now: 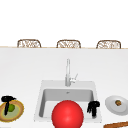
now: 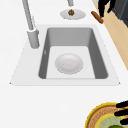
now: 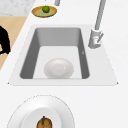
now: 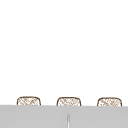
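Two black hands show in the front view: the left hand (image 1: 7,100) hangs at the near left over a yellow-rimmed brown plate (image 1: 18,111), fingers pointing down at the one green fruit (image 1: 11,108) lying on it, whether touching it I cannot tell; the right hand (image 1: 93,106) hovers at the near right corner of the sink (image 1: 41,87), fingers drooping loosely and grasping nothing. Whether the left hand's fingers are curled or relaxed I cannot tell. The fruit is small, round and bright green, sitting on the plate's pale green middle. There are three plates in all: this brown one, one white plate (image 1: 110,103) at the right of the sink bearing one small brown food item (image 1: 118,102), and one round white plate (image 2: 69,63) lying flat on the sink floor. One faucet (image 1: 68,72) stands behind the basin, one red ball (image 1: 67,114) shows at the near edge, and three woven chairs (image 1: 29,43) line the far side
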`<state>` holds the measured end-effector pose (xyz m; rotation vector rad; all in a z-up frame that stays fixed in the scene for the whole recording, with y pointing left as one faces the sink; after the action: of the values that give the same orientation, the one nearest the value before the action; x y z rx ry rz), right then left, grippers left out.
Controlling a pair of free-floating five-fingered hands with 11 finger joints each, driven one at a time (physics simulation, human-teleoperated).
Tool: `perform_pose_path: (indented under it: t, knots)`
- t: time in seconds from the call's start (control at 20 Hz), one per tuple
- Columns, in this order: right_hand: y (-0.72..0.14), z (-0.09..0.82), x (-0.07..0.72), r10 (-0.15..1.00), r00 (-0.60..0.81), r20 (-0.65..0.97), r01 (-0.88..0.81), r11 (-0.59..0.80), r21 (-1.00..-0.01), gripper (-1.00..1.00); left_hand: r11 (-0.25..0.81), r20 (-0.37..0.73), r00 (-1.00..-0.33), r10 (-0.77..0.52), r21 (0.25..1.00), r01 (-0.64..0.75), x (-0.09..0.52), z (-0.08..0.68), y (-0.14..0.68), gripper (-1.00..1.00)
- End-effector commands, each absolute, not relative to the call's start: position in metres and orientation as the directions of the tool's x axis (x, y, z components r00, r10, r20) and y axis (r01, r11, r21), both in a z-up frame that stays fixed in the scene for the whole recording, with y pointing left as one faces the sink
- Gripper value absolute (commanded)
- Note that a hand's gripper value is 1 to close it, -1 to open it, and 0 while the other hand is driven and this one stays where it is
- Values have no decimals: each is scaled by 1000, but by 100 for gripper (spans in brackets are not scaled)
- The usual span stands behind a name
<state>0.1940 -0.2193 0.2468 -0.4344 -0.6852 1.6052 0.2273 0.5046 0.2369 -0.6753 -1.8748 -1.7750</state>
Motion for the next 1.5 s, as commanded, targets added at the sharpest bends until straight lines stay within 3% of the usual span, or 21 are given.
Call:
perform_pose_path:
  t: [0.0, 1.45]
  knots:
    - [-219, 247, 194, 982, -154, 107, -757, -48, -652, 0, 66, 638, -770, 5, 768, 637, 235, 220, 518, -100]
    - [-219, 247, 194, 982, -154, 107, -757, -48, -652, 0, 38, 649, -760, 25, 759, 649, 280, 134, 541, -100]
